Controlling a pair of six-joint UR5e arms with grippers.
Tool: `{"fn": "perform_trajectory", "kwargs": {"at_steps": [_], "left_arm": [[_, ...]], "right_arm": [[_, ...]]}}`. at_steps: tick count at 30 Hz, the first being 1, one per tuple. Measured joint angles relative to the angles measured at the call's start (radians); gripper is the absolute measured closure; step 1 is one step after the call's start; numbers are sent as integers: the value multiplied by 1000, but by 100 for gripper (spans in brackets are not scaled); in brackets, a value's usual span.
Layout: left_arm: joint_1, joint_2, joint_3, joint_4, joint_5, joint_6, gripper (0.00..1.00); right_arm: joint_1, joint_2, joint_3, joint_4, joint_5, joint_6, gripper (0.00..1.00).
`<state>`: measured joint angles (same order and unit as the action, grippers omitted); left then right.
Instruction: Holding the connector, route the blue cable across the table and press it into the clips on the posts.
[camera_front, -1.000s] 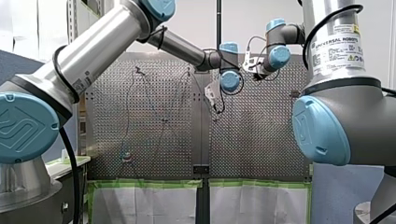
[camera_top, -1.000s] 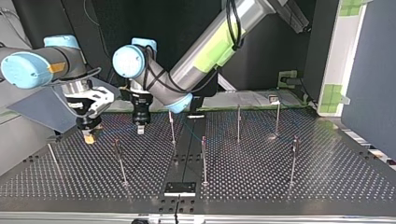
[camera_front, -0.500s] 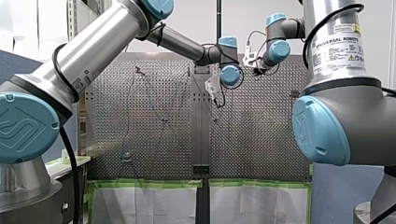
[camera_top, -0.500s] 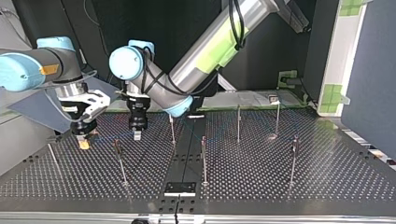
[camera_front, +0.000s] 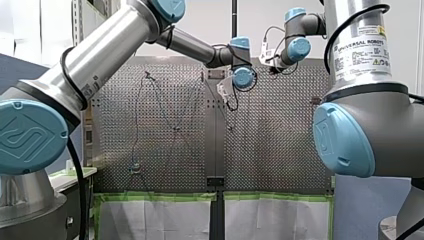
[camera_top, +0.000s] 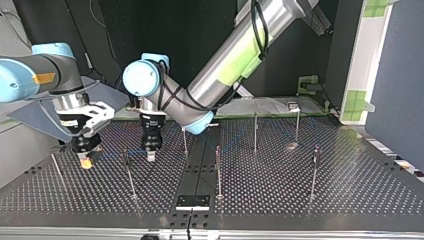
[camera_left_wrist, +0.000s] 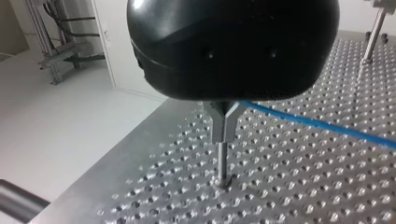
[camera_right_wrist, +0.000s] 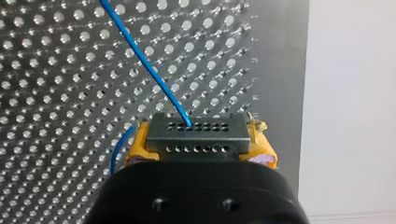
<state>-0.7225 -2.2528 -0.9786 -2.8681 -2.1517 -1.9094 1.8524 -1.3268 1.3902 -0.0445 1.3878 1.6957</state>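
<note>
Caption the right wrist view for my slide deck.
My right gripper clamps the grey connector between its yellow pads, the blue cable leading away over the perforated table.

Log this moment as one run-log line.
my right gripper: shut on grey perforated connector | my left gripper: shut on thin blue cable | both at perforated metal table

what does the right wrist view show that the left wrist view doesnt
Only the right wrist view: the grey connector clamped between my right gripper's yellow pads, with the blue cable leaving it. Only the left wrist view: my left gripper, jaws shut on the cable, right at a thin post. Both: the blue cable running over the perforated table.
</note>
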Motion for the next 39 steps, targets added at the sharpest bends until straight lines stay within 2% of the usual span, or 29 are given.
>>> {"fn": "perform_trajectory", "kwargs": {"at_steps": [6, 16, 21, 23, 25, 26, 27, 28, 29, 31, 32, 33, 39], "left_arm": [[26, -1, -1, 18, 45, -2, 100], [68, -31, -4, 14, 136, -14, 100], [75, -35, -4, 11, 150, -14, 100], [77, -35, -4, 6, 152, -15, 96], [77, -35, -4, 0, 153, -15, 74], [76, -35, -4, -2, 153, -15, 74], [74, -35, -4, -3, 153, -15, 57], [72, -35, -4, -6, 153, -16, 44], [70, -35, -4, -8, 154, -16, 44], [65, -35, -4, -14, 155, -17, 17], [63, -35, -4, -17, 155, -18, 17], [61, -35, -4, -22, 155, -20, 0], [51, -34, -4, -57, 150, -22, 0]], "right_arm": [[0, 2, -4, -1, -11, 4, 100], [-7, 16, -4, -3, -9, 16, 100], [-13, 21, -4, -4, -9, 17, 100], [-15, 22, -4, -5, -10, 17, 100], [-16, 23, -4, -5, -10, 17, 100], [-16, 23, -4, -5, -10, 17, 100], [-16, 23, -4, -5, -10, 17, 100], [-16, 24, -4, -5, -10, 17, 100], [-16, 24, -3, -5, -10, 17, 100], [-17, 24, -3, -4, -10, 17, 100], [-17, 24, -3, -4, -10, 17, 100], [-17, 24, -3, -4, -10, 16, 100], [-16, 25, -3, -3, -10, 16, 100]]}}
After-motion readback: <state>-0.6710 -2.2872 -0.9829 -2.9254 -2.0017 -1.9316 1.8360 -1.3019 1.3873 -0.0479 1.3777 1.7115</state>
